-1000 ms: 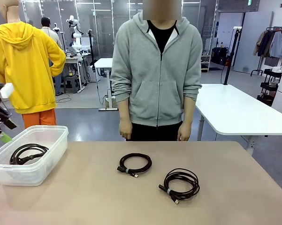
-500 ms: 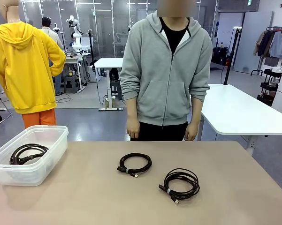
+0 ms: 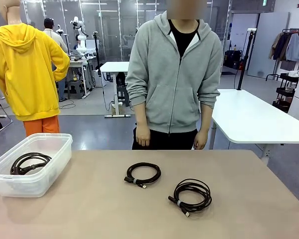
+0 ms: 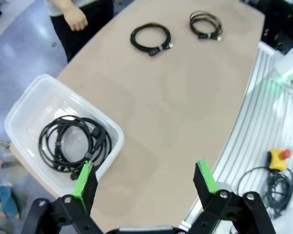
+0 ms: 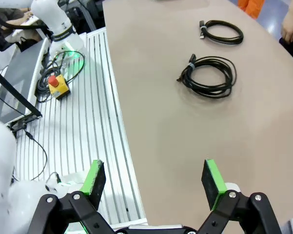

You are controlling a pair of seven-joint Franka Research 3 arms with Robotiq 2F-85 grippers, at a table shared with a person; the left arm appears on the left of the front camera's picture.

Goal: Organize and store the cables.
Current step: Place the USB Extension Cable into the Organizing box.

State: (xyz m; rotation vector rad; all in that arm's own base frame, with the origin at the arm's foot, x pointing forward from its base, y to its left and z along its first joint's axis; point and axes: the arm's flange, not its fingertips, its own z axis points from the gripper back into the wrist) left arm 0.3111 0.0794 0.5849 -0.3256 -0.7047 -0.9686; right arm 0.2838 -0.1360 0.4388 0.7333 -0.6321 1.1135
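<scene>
well beyond the released right claw (image 5: 153, 179) lies a coiled cable (image 5: 207, 76) — left claw (image 4: 144, 178) released too.

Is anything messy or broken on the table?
Nothing looks broken or spilled. The middle cable coil and the right cable coil lie neatly wound on the table, outside the clear box, where a third cable coil sits. They are just not put away yet.

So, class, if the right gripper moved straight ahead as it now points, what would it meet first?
Probably the bare beige tabletop near its edge; the right gripper aims beside the nearer coiled black cable, though depth is unclear.
</scene>
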